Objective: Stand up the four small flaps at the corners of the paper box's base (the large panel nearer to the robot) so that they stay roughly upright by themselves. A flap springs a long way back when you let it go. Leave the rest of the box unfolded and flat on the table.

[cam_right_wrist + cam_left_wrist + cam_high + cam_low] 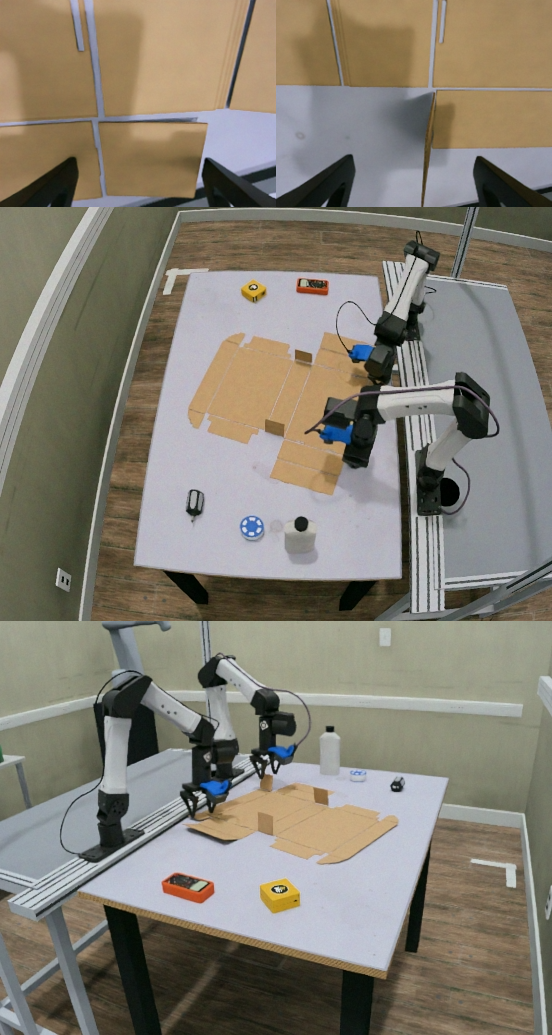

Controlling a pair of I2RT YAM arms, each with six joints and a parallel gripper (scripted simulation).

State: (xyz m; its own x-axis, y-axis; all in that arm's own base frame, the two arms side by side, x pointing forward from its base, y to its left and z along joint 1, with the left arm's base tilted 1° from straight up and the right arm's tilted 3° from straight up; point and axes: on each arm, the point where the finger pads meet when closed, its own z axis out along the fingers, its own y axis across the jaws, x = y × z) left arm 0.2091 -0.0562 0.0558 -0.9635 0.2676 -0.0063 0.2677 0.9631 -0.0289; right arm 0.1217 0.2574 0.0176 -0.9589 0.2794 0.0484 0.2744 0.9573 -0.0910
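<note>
The base [310,407] [245,806] of the flat tan box lies on the table. Its two flaps farther from the robot, one flap [274,427] [321,796] and the other flap [303,356] [265,822], stand roughly upright. The near flap on the left arm's side [266,782] [428,143] also stands, edge-on in the left wrist view. My left gripper [268,775] [414,163] is open, a finger on each side of it, touching neither face. My right gripper [201,815] [140,165] is open above the last flap [153,159], which lies nearly flat, its outer edge slightly raised.
The side panel [307,464] lies flat towards the bottle [300,537] [330,753]. The opposite side panel [220,828] has a slightly lifted edge. A blue-white round object [252,527], a dark tool [195,502], a yellow box [254,291] and an orange meter [312,286] stand away from the cardboard.
</note>
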